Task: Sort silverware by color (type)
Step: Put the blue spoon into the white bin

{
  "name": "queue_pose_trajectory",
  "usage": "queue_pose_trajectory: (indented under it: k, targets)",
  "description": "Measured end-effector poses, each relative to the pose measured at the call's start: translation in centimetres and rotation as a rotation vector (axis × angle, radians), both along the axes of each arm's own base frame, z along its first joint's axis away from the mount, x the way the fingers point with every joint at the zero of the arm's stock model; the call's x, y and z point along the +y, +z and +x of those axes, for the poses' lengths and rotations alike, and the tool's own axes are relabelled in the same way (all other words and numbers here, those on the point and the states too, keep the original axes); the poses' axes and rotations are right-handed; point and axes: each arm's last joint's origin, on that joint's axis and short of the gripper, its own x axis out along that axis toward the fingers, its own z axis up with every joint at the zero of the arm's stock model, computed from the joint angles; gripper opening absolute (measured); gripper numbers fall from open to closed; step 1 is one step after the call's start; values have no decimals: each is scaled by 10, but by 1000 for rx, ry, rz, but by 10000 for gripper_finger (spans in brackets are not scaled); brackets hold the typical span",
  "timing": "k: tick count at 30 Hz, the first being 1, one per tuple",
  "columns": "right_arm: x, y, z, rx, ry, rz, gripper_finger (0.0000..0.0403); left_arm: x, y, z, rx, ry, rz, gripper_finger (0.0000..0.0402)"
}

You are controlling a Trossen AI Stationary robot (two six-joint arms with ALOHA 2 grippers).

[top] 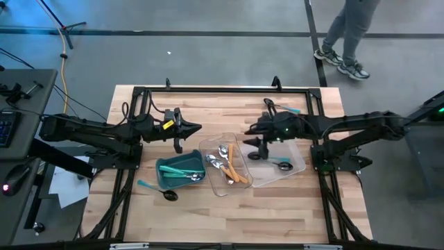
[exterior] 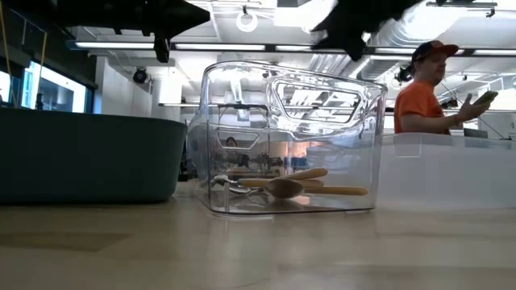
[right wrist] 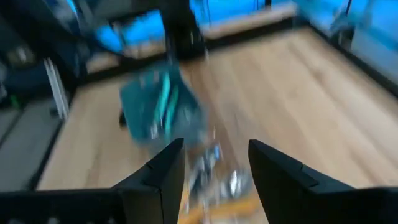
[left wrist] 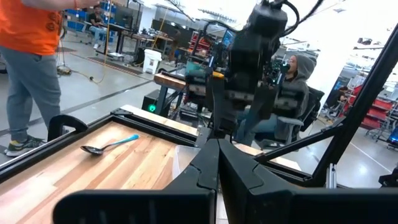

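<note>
Silverware sits in several places across the middle of the tabletop [top: 208, 222]. Teal bin [top: 166, 167], left of centre: teal-handled pieces [top: 186, 175] lying across it, a silver head showing at its right end. One stray teal-handled spoon [top: 159, 190] with a black head lies on the bare wood just off the bin's near-left corner. Middle clear tray [top: 220, 165]: orange-handled utensils [top: 237, 171] together with silver spoon heads [top: 220, 157]; in the low view wooden-toned handles [exterior: 298, 185] rest on its floor. Right clear tray [top: 295, 170]: one teal-handled spoon [top: 279, 164] with a dark head, near the tray's middle.

One more teal-handled spoon [left wrist: 109, 145] lies on the wood by the far right edge, seen past the left arm's fingers.

Left gripper [top: 196, 128] hovers above the wood behind the bin, toward the table's far side, jaws clenched tight, nothing between them; in its own wrist view the two dark fingers [left wrist: 205, 168] meet in a point.

Right gripper [top: 251, 132] hangs over the far-left corner of the right tray, between the two clear trays. Jaws released, a clear gap between the fingers [right wrist: 161, 168], nothing in them. Its wrist view is blurred; bin and middle tray show beyond.

A person in an orange shirt [exterior: 419, 101] stands beyond the table.
</note>
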Motion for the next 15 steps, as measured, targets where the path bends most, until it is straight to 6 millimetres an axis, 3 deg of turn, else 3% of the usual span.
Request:
queue_pose_trajectory:
  k: [4,15]
  targets:
    - [-6,9,7,-118,-12,-33,162,0,0,0,-2,-1,-11,0]
    - [-17,13,8,-167,-76,-47,162,0,0,0,-3,-1,-16,0]
